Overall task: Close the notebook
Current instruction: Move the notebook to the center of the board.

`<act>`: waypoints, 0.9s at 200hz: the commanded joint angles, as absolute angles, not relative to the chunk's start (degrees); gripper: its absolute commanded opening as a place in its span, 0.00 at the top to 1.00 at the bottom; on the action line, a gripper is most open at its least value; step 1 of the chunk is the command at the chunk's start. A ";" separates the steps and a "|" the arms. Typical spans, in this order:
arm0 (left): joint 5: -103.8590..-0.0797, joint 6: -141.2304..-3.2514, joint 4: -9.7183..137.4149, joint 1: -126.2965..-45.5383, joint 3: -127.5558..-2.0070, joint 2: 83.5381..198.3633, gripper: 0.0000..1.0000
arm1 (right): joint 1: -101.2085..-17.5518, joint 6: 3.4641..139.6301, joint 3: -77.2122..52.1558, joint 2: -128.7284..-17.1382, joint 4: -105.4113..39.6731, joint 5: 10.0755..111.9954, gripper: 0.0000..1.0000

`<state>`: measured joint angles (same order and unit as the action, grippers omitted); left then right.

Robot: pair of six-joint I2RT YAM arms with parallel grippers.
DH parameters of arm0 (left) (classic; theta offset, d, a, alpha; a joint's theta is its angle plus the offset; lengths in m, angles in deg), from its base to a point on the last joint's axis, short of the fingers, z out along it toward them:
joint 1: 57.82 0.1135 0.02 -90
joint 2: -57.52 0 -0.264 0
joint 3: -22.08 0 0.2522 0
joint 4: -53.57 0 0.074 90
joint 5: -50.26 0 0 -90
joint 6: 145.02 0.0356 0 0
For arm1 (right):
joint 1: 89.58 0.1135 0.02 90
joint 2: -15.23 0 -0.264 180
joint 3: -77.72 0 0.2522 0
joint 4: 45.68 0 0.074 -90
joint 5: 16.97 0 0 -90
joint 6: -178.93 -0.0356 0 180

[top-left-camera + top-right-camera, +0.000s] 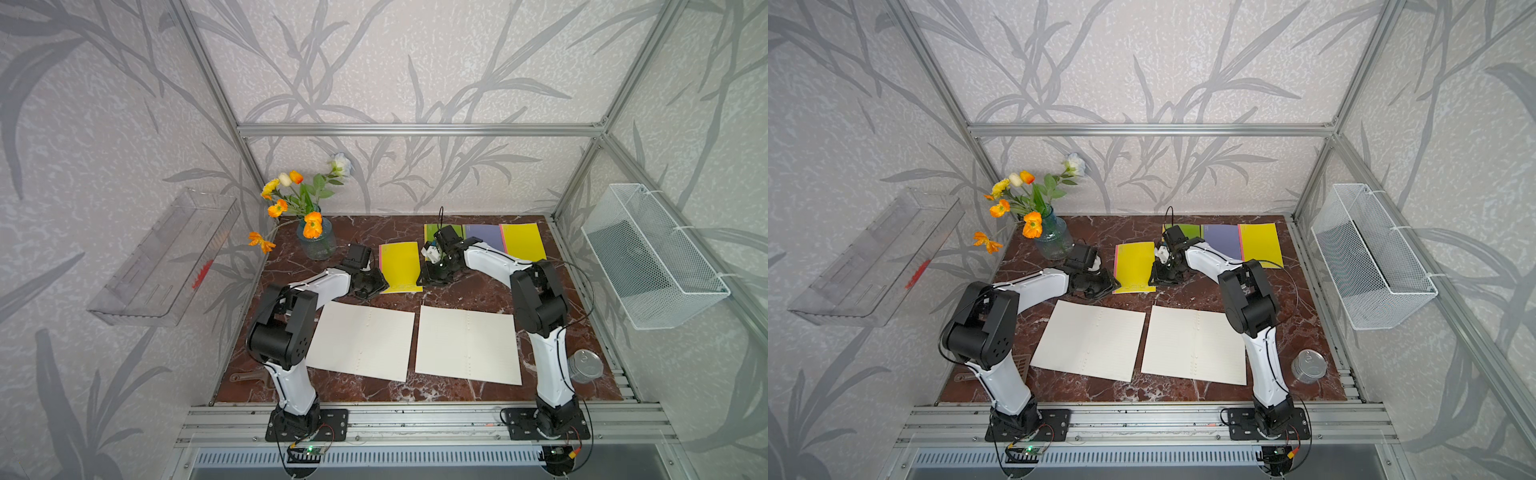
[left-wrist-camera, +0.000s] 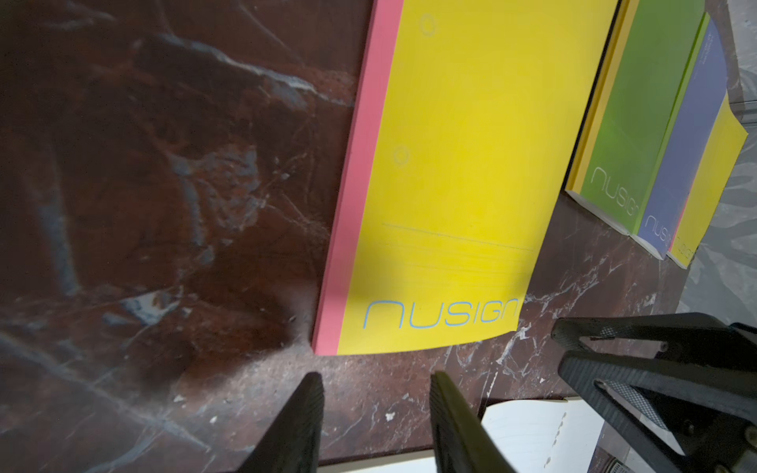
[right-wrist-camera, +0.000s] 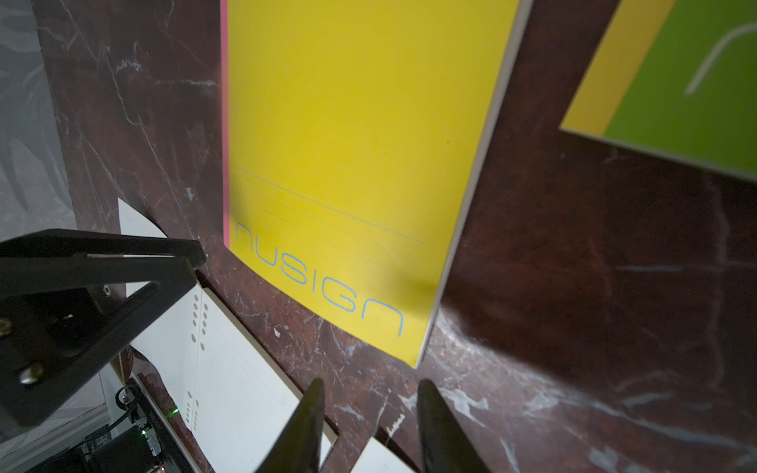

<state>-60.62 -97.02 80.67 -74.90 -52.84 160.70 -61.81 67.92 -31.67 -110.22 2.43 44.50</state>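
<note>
**On the table point(image 1: 478, 291), the yellow notebook point(image 1: 400, 266) lies shut**

At the back of the dark red table, near the middle, the yellow notebook lies flat with its cover up. Its pink spine is on the left. The left gripper point(image 2: 375, 381) sits just by the near left corner. Its two fingers have a small gap and hold nothing. The right gripper point(image 3: 368, 387) sits just by the near right corner. It has a small gap too and holds nothing. Nearer the front lie two open notebooks point(image 1: 361, 338) with white pages up. A vase point(image 1: 316, 243) of flowers stands at the back left.
</note>
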 commanded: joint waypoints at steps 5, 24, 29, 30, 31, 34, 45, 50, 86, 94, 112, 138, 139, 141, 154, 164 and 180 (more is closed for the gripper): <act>-60.05 -96.06 82.23 -74.61 -54.71 162.00 0.56 | -61.45 68.18 -33.08 -111.83 3.33 44.56 0.62; -60.27 -95.98 82.40 -74.61 -54.87 162.42 0.56 | -61.32 68.08 -33.17 -112.03 3.41 44.56 0.62; -60.31 -96.02 82.41 -74.61 -54.87 162.61 0.56 | -61.29 68.06 -33.22 -112.12 3.40 44.63 0.62; -60.31 -96.00 82.38 -74.61 -54.91 162.62 0.56 | -61.33 68.04 -33.23 -112.12 3.41 44.64 0.62; -60.35 -95.99 82.42 -74.61 -54.94 162.63 0.56 | -61.35 68.03 -33.24 -112.12 3.41 44.64 0.62; -60.40 -95.98 82.38 -74.61 -54.94 162.64 0.56 | -61.31 68.02 -33.17 -112.12 3.42 44.65 0.62; -60.49 -95.98 82.43 -74.61 -55.02 162.97 0.56 | -61.31 67.99 -33.24 -112.27 3.51 44.65 0.62; -60.55 -95.98 82.37 -74.61 -55.09 163.18 0.56 | -61.30 68.01 -33.32 -112.38 3.54 44.65 0.62; -61.16 -95.80 82.18 -74.52 -55.73 164.24 0.57 | -61.23 67.92 -33.87 -113.18 3.88 44.65 0.63; -61.25 -95.72 82.17 -74.43 -55.84 164.48 0.57 | -61.27 67.93 -33.98 -113.40 3.88 44.65 0.63; -61.45 -95.51 82.29 -74.26 -56.14 164.81 0.57 | -61.21 67.79 -34.47 -113.92 4.32 44.71 0.63; -62.10 -95.33 82.10 -73.90 -56.57 165.45 0.57 | -61.11 67.91 -35.76 -114.90 5.05 44.87 0.63; -62.17 -95.34 82.10 -73.86 -56.60 165.49 0.57 | -61.15 67.92 -35.82 -114.96 5.11 44.84 0.63; -62.20 -95.29 82.10 -73.83 -56.62 165.53 0.57 | -61.18 67.90 -35.91 -115.01 5.14 44.89 0.63; -62.45 -95.19 82.02 -73.66 -56.88 165.92 0.57 | -61.06 67.81 -36.63 -115.57 5.47 44.91 0.63; -62.79 -95.10 81.92 -73.55 -57.05 166.23 0.58 | -61.09 67.71 -37.17 -116.09 5.79 45.00 0.63; -63.24 -94.84 81.88 -73.30 -57.67 166.89 0.58 | -61.07 67.66 -38.19 -116.89 6.08 45.08 0.63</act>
